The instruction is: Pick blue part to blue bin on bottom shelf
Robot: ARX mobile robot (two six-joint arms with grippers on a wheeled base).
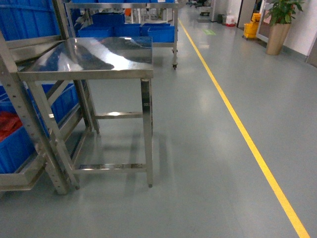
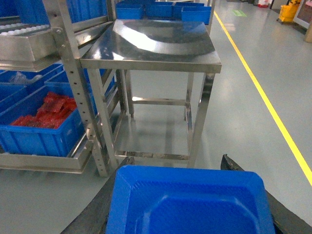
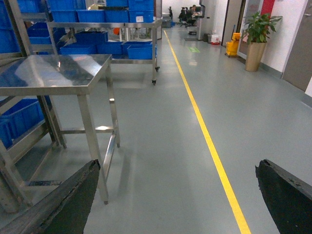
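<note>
Stainless steel fills the head view: a bare polished square table (image 1: 94, 59) upper left, the rack's bottom shelf (image 1: 20, 176) at lower left bearing a bright-blue crate with red bubble wrap (image 1: 12, 139).

Left wrist view: the left gripper (image 2: 187, 204) grips a blue rectangular plastic part (image 2: 190, 202) at the bottom edge.

Right wrist view: the right gripper (image 3: 178, 195) gapes wide, holding nothing.

Blue crates show in every view.

- Left claw (image 2: 187, 204): its 2 dark fingers (image 2: 234, 164) stand spread at the bottom of the left wrist view, gripping a blue part between them.
- Right claw (image 3: 178, 195): 2 black fingers (image 3: 285, 195) spread wide apart, nothing between them.
</note>
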